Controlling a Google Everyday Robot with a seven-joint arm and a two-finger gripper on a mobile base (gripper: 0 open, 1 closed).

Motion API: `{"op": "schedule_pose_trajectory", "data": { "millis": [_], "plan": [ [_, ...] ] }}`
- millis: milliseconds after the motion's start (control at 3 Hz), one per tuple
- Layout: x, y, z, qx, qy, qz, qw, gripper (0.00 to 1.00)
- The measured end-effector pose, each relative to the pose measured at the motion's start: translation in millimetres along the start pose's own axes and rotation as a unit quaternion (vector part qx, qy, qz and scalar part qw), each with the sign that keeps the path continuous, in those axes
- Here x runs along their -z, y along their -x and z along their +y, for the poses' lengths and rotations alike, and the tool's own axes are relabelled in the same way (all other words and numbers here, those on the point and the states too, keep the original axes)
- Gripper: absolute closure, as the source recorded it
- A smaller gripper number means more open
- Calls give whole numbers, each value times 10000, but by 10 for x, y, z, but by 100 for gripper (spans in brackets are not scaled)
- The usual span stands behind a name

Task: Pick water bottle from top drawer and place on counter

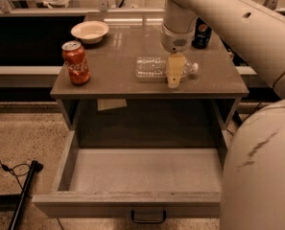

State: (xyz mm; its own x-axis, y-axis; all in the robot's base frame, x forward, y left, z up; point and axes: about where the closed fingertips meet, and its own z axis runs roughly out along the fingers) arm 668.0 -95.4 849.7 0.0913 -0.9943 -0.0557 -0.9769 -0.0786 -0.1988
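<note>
The water bottle [151,67] lies on its side on the counter [113,78], right of the middle, with its white cap pointing right. My gripper [174,73] reaches down from the arm above and sits over the bottle's neck end, its pale tip in front of the bottle and covering part of it. The top drawer [127,206] is pulled fully open below the counter. Its pale floor is bare, and its dark pull handle [148,218] shows at the bottom edge.
A red cola can [76,63] stands at the counter's front left. A white bowl [89,31] sits at the back left and a dark blue can [201,34] at the back right. My pale body [262,176] fills the lower right. A black pole [24,193] lies on the floor at left.
</note>
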Motion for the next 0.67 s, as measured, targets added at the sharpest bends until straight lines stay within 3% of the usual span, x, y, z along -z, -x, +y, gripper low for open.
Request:
{"op": "schedule_pose_trajectory", "data": {
  "millis": [333, 667],
  "plan": [
    [0, 0, 0, 0, 0, 0, 10000, 0],
    [51, -62, 46, -68, -79, -214, 9997, 0]
  ]
}}
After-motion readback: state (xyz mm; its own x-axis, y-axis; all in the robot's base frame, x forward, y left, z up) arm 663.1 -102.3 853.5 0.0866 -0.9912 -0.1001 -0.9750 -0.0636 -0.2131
